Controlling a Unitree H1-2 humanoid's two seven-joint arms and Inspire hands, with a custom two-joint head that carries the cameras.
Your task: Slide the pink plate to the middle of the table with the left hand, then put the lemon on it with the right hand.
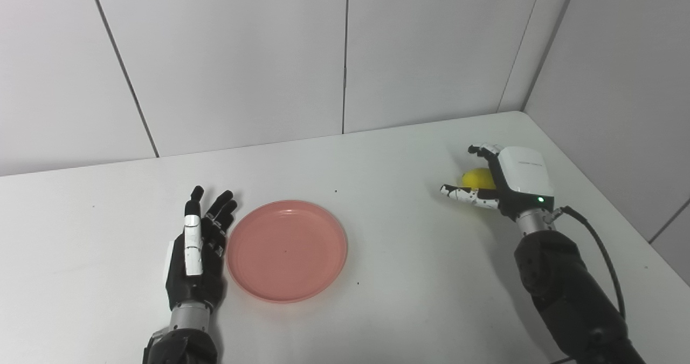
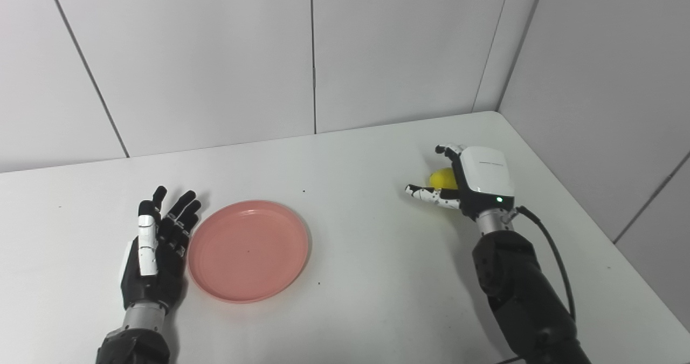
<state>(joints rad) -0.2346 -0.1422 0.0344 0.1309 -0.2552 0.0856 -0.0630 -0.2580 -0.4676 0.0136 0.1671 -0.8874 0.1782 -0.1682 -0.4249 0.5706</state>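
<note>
The pink plate lies flat on the white table, a little left of the middle. My left hand is held upright on its edge beside the plate's left rim, fingers straight and apart, holding nothing; its fingertips reach close to the rim. The yellow lemon lies on the table at the right, mostly hidden behind my right hand. That hand cups around the lemon, with the fingers curled over its far side and the thumb stretched out in front of it. The fingers are not closed on it.
White wall panels stand along the table's back edge and the right side, meeting in a corner at the far right. A black cable runs from my right wrist down the forearm.
</note>
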